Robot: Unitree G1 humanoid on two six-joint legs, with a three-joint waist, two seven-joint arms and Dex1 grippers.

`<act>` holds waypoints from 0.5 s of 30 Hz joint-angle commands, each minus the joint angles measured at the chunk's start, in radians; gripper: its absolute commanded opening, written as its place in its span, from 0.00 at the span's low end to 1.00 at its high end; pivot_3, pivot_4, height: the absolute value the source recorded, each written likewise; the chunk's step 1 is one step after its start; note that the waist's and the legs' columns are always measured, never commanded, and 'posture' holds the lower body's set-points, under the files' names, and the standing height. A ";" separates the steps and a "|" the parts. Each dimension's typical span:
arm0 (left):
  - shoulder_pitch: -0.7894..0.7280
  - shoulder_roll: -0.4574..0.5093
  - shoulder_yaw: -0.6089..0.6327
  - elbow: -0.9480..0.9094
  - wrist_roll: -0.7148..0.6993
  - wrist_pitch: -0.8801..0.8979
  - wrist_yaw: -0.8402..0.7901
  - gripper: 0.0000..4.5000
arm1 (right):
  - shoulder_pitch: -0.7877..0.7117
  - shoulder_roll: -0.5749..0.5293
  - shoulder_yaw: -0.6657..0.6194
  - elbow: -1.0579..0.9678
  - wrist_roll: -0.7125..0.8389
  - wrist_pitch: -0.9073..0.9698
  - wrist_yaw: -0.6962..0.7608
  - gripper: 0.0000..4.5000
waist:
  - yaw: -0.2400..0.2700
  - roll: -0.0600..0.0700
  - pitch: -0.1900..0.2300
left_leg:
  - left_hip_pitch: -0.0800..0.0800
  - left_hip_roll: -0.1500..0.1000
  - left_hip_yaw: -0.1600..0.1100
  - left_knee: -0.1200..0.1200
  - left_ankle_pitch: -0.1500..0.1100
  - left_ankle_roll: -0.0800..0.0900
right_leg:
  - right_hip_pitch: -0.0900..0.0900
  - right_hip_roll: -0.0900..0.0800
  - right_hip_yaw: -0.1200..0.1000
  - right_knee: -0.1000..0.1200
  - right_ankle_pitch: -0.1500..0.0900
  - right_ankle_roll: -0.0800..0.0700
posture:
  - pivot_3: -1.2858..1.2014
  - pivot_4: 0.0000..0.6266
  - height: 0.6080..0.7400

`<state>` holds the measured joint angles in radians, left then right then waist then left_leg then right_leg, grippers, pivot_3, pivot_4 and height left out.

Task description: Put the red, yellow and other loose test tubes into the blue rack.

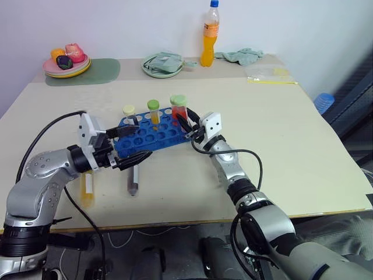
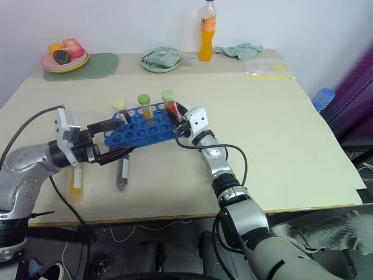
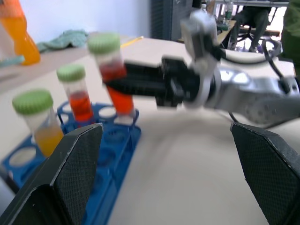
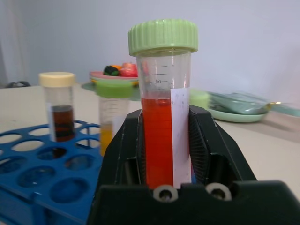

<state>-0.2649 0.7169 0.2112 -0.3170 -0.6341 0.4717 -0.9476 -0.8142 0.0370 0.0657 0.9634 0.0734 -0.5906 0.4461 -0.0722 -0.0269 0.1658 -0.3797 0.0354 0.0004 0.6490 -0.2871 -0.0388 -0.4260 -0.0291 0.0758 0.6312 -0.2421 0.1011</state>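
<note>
The right gripper (image 1: 185,121) has its 2 fingers (image 4: 201,140) closed tight on the red tube (image 4: 164,131). This tube has a green cap and stands almost upright. Its bottom end is at the blue rack's (image 1: 152,135) corner nearest 3 o'clock, but I cannot tell if it sits in a hole yet.

The left gripper (image 1: 131,144) has its 2 fingers (image 3: 70,178) spread wide open and holds nothing. One finger reaches over the rack's 9 o'clock end and the other lies along its 6 o'clock edge, so the rack's end is between them. I cannot tell if they touch the rack.

The blue rack sits in the middle of the counter (image 1: 291,146). 3 more tubes stand in holes along its 12 o'clock side: the dark tube (image 1: 129,114) with a pale yellow cap, the yellow-orange tube (image 1: 154,112) with a green cap, and another red tube with a green cap.

2 more tubes lie flat on the counter at about 7 o'clock from the rack. One is a grey tube (image 1: 134,181) just below the left fingers. The other is a yellow tube (image 1: 88,191) beside it, under the left wrist.
</note>
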 commanded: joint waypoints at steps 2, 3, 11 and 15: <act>-0.038 0.013 -0.002 -0.107 -0.048 0.088 0.071 1.00 | -0.023 0.025 0.001 -0.003 -0.017 -0.028 -0.002 0.19 | 0.000 0.000 0.000 | 0.000 0.000 -0.001 0.000 0.000 0.000 | 0.000 0.000 0.000 0.000 0.000 0.000 | 0.52 0.24 1.00; -0.043 0.012 -0.003 -0.126 -0.056 0.107 0.087 1.00 | -0.027 0.029 0.001 0.000 -0.020 -0.027 -0.005 0.19 | 0.000 0.000 0.000 | 0.000 0.000 -0.001 0.000 0.000 0.000 | 0.000 0.000 0.000 0.000 0.000 0.000 | 0.52 0.24 1.00; -0.086 0.003 -0.025 -0.214 -0.092 0.209 0.185 1.00 | -0.048 0.057 -0.063 0.040 0.036 0.023 -0.012 0.19 | -0.002 0.000 0.000 | 0.002 0.000 -0.002 -0.001 0.000 -0.001 | 0.001 0.000 0.001 0.000 0.000 0.000 | 0.52 0.24 1.00; -0.119 -0.006 -0.054 -0.191 -0.078 0.219 0.202 1.00 | -0.042 0.071 -0.142 0.029 0.124 0.099 0.008 0.19 | 0.000 0.000 0.000 | 0.003 0.000 -0.002 -0.001 0.000 -0.001 | 0.003 0.000 0.001 0.000 0.000 0.000 | 0.52 0.24 1.00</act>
<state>-0.3649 0.7107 0.1649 -0.4917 -0.7091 0.6916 -0.7549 -0.8335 0.1004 -0.0467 1.0098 0.1554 -0.5102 0.4442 -0.0721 -0.0269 0.1658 -0.3763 0.0351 -0.0017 0.6483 -0.2867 -0.0396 -0.4230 -0.0288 0.0763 0.6316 -0.2420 0.1010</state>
